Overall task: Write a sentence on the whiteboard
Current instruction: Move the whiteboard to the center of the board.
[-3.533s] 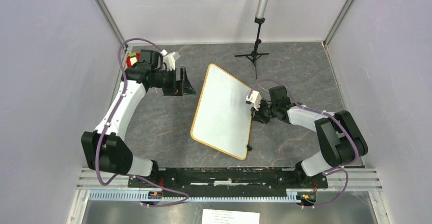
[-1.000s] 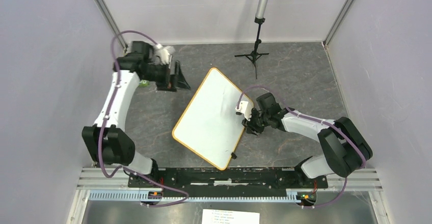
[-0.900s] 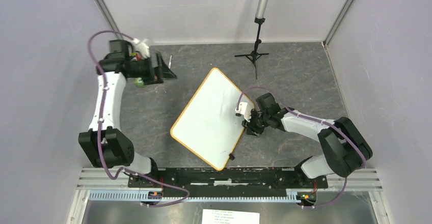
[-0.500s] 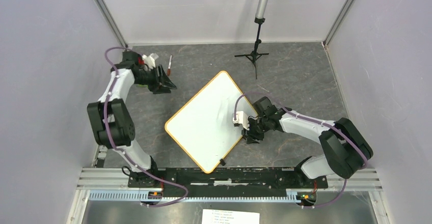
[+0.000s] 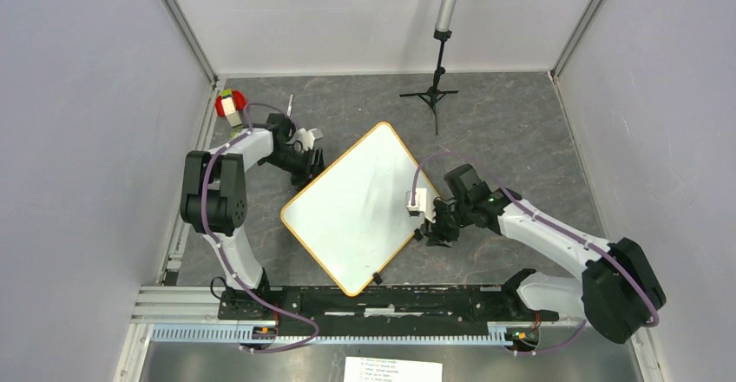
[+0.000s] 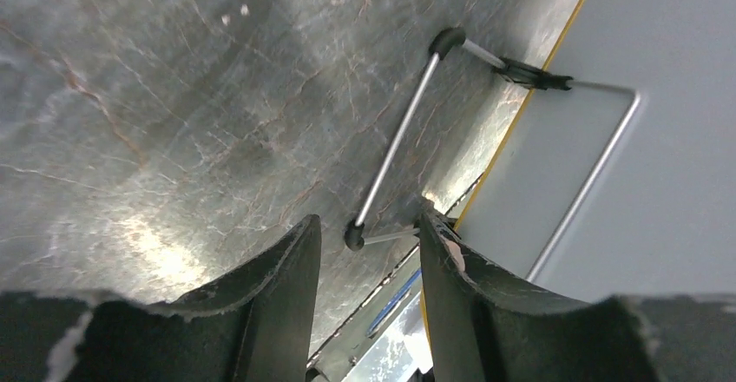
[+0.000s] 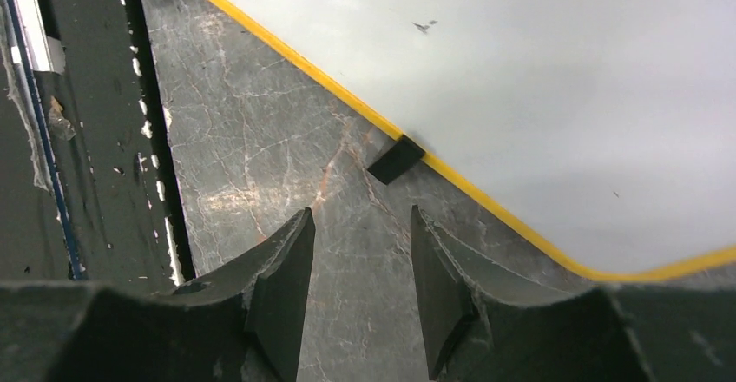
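The whiteboard point(image 5: 356, 208) stands on metal legs on the table, turned like a diamond, with a thin yellow rim and a black clip point(image 5: 376, 278) on its near right edge. Its face shows no words; the sentence is not in view. My left gripper point(image 5: 308, 161) is open and empty, low at the board's far left edge. The left wrist view shows the gripper point(image 6: 370, 217) and the board's grey underside with its metal legs. My right gripper point(image 5: 427, 227) is open and empty over bare table beside the board's right corner. The right wrist view shows the gripper point(image 7: 361, 217), the board point(image 7: 538, 78) and the clip point(image 7: 397, 158).
A small marker point(image 5: 290, 101) lies at the back left, near a red and yellow-green object point(image 5: 228, 104). A black tripod point(image 5: 434, 95) stands at the back. Thin metal rods with black tips point(image 6: 399, 139) show beside the board's rim. A printed paper sheet point(image 5: 393, 369) lies beyond the front rail.
The board has been turned from near upright into a diamond and slid left. My left gripper came down at the board's edge. My right gripper drew back off the board.
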Available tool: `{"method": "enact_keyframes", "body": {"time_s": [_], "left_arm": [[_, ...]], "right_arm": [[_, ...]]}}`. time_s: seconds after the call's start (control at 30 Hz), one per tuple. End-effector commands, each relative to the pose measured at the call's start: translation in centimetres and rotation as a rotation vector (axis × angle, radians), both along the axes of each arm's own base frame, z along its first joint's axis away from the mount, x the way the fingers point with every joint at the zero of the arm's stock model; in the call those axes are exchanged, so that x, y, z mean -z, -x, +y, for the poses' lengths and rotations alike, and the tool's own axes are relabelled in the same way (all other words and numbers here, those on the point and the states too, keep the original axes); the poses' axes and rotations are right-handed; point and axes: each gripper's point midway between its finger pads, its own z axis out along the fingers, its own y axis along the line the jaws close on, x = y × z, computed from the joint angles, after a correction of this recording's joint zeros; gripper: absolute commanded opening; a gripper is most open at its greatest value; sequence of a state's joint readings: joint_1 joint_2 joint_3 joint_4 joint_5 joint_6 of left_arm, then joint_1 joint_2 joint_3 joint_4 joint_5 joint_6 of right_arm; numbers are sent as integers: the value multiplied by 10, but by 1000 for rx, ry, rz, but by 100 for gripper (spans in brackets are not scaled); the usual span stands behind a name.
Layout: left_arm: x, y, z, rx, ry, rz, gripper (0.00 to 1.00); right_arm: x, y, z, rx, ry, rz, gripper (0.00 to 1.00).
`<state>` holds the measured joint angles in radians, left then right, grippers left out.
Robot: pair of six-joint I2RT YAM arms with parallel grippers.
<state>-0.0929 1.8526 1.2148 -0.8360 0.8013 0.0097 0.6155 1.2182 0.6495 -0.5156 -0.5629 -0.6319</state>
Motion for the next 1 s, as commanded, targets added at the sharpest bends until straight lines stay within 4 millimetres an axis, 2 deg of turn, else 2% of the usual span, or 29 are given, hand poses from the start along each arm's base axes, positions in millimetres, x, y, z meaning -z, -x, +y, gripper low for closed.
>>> {"method": "enact_keyframes", "body": {"time_s": [0.0, 0.1, 0.23, 0.47, 0.73, 0.83, 0.97], "left_arm": [[14, 23, -5, 78, 25, 13, 53], [20, 36, -11, 99, 42, 57, 55], [26, 38, -19, 60, 80, 87, 58], [39, 49, -28, 51, 71, 108, 55], [37, 37, -30, 2, 68, 78, 59], [33, 35, -28, -11, 63, 61, 61], [31, 34, -27, -22, 62, 54, 62]], "right_arm": [[-10, -8, -4, 68, -48, -33, 51], [-11, -18, -8, 117, -51, -67, 51], [-9, -25, -3, 192, -88, -70, 59], [7, -31, 4, 235, -32, -28, 55], [19, -20, 17, 268, 2, 53, 47], [15, -26, 24, 301, -18, 19, 45], [21, -31, 25, 346, 20, 35, 44]]}}
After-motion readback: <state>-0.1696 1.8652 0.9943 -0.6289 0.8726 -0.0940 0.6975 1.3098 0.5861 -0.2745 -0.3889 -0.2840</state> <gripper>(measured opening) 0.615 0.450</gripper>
